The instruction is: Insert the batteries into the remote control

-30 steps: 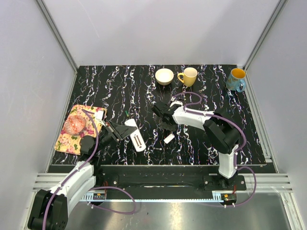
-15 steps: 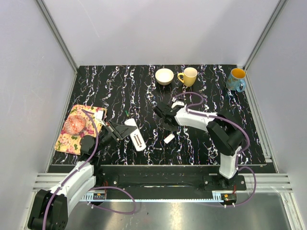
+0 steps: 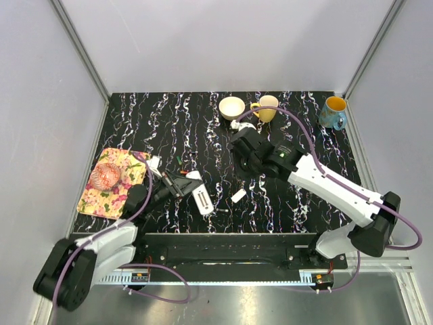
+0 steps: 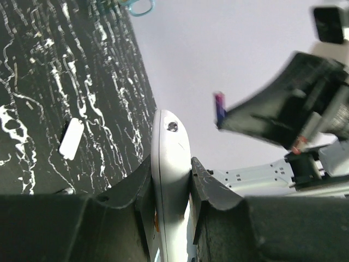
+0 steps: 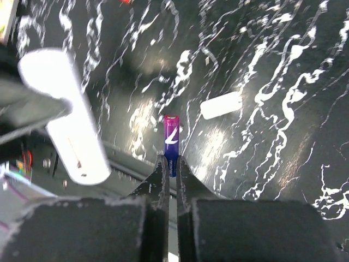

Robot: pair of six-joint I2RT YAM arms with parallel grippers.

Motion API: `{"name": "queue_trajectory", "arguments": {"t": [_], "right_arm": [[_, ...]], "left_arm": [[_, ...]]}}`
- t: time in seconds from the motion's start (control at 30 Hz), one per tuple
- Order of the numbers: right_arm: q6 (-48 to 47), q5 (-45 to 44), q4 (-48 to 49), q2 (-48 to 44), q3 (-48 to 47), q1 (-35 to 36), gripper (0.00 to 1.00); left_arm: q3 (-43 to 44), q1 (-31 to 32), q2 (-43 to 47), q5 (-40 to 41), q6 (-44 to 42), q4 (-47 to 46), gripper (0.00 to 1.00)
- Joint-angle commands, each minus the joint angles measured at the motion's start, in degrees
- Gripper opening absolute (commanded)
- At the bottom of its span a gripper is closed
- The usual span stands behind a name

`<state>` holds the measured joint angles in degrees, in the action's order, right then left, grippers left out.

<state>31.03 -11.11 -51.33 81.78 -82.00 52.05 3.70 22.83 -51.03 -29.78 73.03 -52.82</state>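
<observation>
As right jaws pinch its base, the battery (image 5: 171,136) protrudes.

- The remote control (image 4: 170,136) is cut off by the lower edge of the left wrist view. Its near end is covered by the left gripper (image 4: 171,164) clamped on it.
- The battery (image 5: 171,134) is concealed at its lower end between the closed jaws of the right gripper (image 5: 170,159).
- In the right wrist view the remote control is blurred.
- A red object (image 5: 125,1) is cut by the top edge and cannot be identified.
</observation>
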Motion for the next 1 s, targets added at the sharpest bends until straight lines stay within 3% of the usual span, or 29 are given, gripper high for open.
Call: {"name": "queue_trajectory", "arguments": {"t": [0.0, 0.13, 0.43, 0.97], "right_arm": [[-7.99, 11.01, -10.62, 0.14, -4.92, 3.13, 0.00], [-8.79, 18.84, -12.39, 0.75, -6.51, 4.11, 0.00], [-9.76, 24.38, -13.80, 5.76, -9.76, 5.16, 0.00], [-7.56, 19.47, -11.95, 12.79, -15.12, 5.08, 0.00]], "left_arm": [[4.55, 2.22, -7.84, 3.24, 1.14, -10.01, 0.00], [6.75, 4.24, -16.71, 4.38, 2.81, -19.23, 0.00], [11.06, 7.49, -23.32, 6.58, 1.41, -20.57, 0.00], [11.15, 9.25, -27.11, 8.07, 3.87, -26.55, 0.00]]}}
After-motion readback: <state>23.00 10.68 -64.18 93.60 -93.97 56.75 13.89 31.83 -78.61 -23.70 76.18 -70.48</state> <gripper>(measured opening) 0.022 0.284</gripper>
